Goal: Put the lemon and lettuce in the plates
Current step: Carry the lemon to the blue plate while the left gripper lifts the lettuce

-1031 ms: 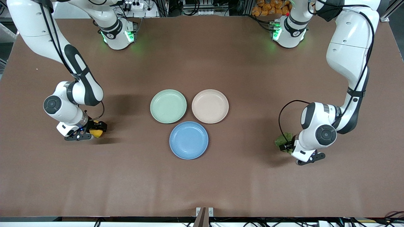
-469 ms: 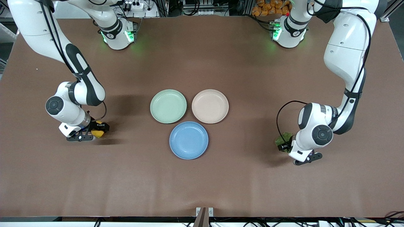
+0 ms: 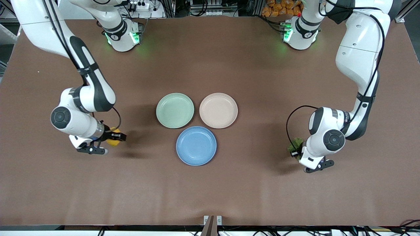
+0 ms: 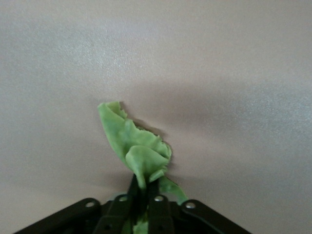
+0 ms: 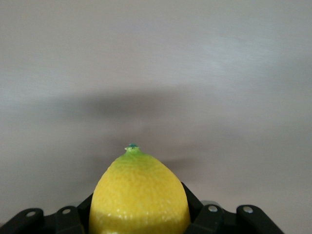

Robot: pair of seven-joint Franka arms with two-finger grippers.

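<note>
The yellow lemon [image 3: 114, 141] [image 5: 139, 195] with a green tip sits between the jaws of my right gripper [image 3: 115, 137] [image 5: 139, 209], which is shut on it just above the table toward the right arm's end. The crumpled green lettuce [image 3: 296, 144] [image 4: 134, 148] lies on the table pinched in my left gripper [image 3: 295, 151] [image 4: 144, 195], shut on it toward the left arm's end. The blue plate [image 3: 196, 146] and the beige-pink plate [image 3: 218, 110] lie empty at the table's middle, the blue one nearer to the front camera.
A pale green plate [image 3: 175, 110] lies beside the beige-pink plate, toward the right arm's end. The brown table [image 3: 210, 183] spreads wide around all three plates.
Both grippers have shut on their things. The right gripper has carried the lemon a little toward the plates; the left gripper has shifted a little toward the plates.
</note>
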